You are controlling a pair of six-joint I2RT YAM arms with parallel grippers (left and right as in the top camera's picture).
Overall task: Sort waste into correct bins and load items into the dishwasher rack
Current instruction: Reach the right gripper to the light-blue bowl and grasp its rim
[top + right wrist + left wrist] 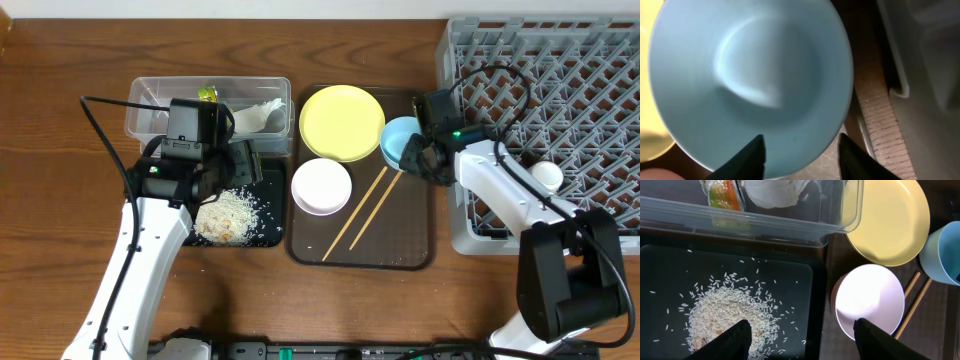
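1. You see the chopsticks (362, 208) lying side by side on the brown serving tray (400, 240) at desk centre. Their long axes slant from the near edge toward the far right corner.
2. The wrapper (208, 94) print is too blurred to read.
3. Far left, the clear tub (140, 125) holds the wrapper and the paper piece (262, 113). The black tray (785, 270) holds the rice (228, 213). The rack (560, 80), at the right edge, holds the white cup (547, 175).
4. The serving tray also carries the yellow plate (341, 122), white bowl (321, 186) and blue bowl (398, 140).
5. Your left gripper (802, 340) hangs over the black tray's right edge, jaws apart and empty. The right gripper (802, 155) is partly open, closing on the blue bowl's rim.
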